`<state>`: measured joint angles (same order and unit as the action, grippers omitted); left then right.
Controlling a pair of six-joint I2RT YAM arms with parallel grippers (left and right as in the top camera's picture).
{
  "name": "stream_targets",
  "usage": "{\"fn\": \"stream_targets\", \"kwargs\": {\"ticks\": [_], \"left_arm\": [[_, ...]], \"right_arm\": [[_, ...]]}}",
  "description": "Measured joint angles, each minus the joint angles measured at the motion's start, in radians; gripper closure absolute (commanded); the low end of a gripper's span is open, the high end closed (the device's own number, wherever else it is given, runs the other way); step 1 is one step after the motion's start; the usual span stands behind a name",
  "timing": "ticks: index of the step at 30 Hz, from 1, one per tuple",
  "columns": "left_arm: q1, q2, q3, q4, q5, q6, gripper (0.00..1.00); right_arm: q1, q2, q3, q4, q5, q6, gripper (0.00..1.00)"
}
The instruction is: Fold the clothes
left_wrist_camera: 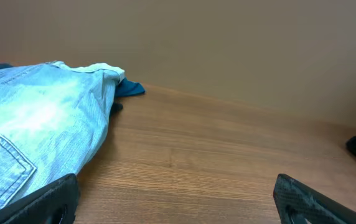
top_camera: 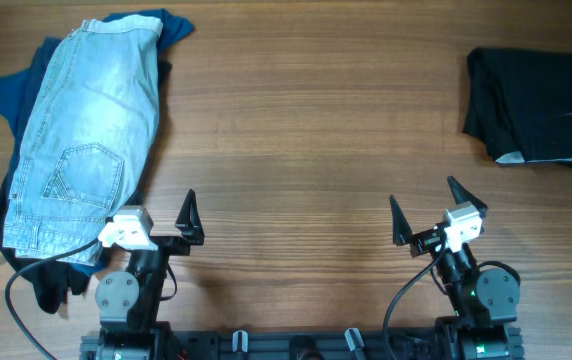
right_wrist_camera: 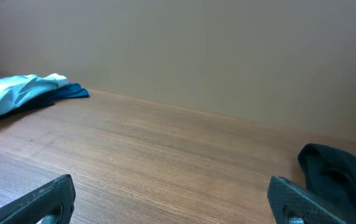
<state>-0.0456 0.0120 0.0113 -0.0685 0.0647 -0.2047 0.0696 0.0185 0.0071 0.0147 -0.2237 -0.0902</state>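
Between folds, judging by the layout. The left gripper (top_camera: 156,218) and right gripper (top_camera: 429,208) are sitting at the near edge, jaws wide, holding nothing. A black garment (top_camera: 536,105) is lying folded far right. Faded, stiff denim jeans (top_camera: 86,130) are topping a rumpled pile far left, over a blue shirt (top_camera: 171,25). The next move is likely calling for pinching the jeans' edge and spreading them flat on the table (top_camera: 306,120).
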Motion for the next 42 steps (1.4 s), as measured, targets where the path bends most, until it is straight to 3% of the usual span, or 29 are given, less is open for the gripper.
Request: {"fn": "stream_targets", "kwargs": {"ticks": [18, 25, 28, 34, 38, 42], "left_arm": [[0.000, 0.000, 0.000, 0.000, -0.011, 0.000, 0.00], [0.000, 0.000, 0.002, 0.040, 0.038, -0.014, 0.00], [0.000, 0.031, 0.045, -0.022, 0.063, -0.041, 0.00], [0.000, 0.251, 0.346, -0.181, 0.080, -0.054, 0.00], [0.000, 0.513, 0.619, -0.370, 0.084, -0.060, 0.00], [0.000, 0.757, 0.844, -0.521, 0.084, -0.064, 0.00]], "right_arm": [[0.000, 0.000, 0.000, 0.011, -0.001, 0.004, 0.00], [0.000, 0.002, 0.000, 0.082, -0.020, 0.088, 0.00], [0.000, 0.027, 0.024, 0.080, -0.024, 0.129, 0.00], [0.000, 0.264, 0.244, 0.083, -0.085, 0.158, 0.00], [0.000, 0.578, 0.483, 0.037, -0.164, 0.162, 0.00], [0.000, 0.919, 0.769, -0.121, -0.241, 0.143, 0.00]]}}
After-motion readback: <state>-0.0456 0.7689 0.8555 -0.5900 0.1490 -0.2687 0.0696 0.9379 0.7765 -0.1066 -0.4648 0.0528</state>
